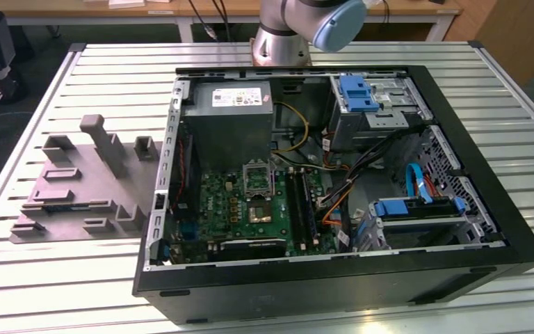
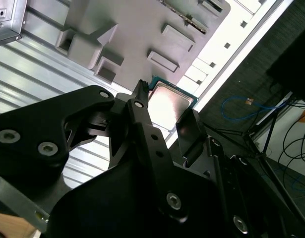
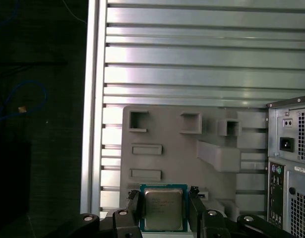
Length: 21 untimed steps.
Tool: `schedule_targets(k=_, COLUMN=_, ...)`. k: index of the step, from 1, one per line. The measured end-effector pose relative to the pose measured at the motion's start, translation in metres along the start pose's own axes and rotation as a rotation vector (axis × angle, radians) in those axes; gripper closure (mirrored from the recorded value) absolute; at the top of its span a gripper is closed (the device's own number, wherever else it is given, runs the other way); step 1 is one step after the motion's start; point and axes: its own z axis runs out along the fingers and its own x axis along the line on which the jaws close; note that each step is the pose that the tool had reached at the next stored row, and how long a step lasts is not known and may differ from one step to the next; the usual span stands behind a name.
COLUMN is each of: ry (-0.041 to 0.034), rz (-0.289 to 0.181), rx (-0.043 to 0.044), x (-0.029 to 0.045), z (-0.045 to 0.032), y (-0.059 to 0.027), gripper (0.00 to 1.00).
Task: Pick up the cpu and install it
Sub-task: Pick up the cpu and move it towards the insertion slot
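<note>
Clearly the jaws of the gripper [image 3: 164, 194] are clamped on the cpu [image 3: 164, 209]. In the first wrist view one black finger [image 3: 134, 210] touches one edge of the chip and the other finger touches the opposite edge, and the silvery top faces the camera. The chip is square, so it has no long axis; its gripped edges run along the fingers. I judge that it hangs above the grey fixture tray [image 3: 167, 134] rather than lying on it, because it looks large against the pockets there. In the exterior view the grey fixture tray lies on the tabletop [image 1: 53, 285] at nine o'clock from the open computer case [image 1: 527, 250]. The metal-framed socket [image 1: 258, 176] on the board is therefore at about three o'clock from that tray, well apart from it.
</note>
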Motion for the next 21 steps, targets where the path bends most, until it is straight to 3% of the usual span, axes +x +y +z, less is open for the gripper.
schedule_targets(k=21, ry=0.0001, rz=0.000, rx=0.0000, x=-0.0085, z=0.0000, y=-0.0001, gripper=0.53)
